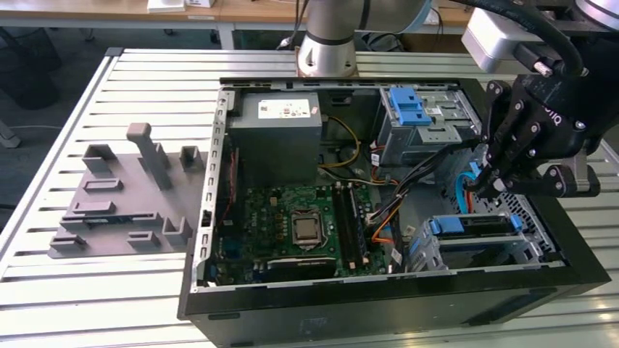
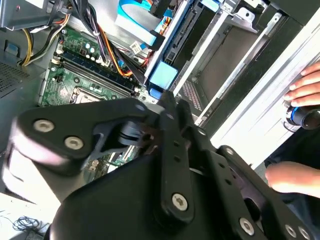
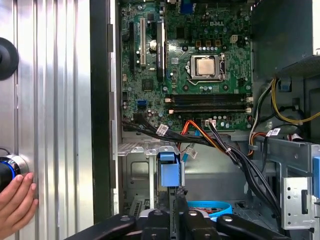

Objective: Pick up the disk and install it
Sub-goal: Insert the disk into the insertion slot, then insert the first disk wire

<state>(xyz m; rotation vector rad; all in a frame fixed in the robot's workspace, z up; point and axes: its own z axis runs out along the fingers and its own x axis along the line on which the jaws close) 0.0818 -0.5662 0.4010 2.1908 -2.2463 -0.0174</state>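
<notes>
Your black claw [image 1: 480, 188], shut on nothing visible, hangs close above the blue-railed silver-grey disk [image 1: 471, 226], four o'clock in the black case [image 1: 338, 313].

Bright, even light glared off the ribbed silver metal table [image 1: 97, 290]. The open black computer case [image 1: 387, 312] held soft shadow inside. Close to the lens, the black jointed gripper [image 2: 167, 100] was blurred.

A slatted aluminium table [image 1: 106, 290] carries an open black computer case [image 1: 387, 313]. A grey moulded fixture [image 1: 121, 199] lies just beside the case, on the exterior view's left, and the arm's base [image 1: 327, 54] stands behind the case.
</notes>
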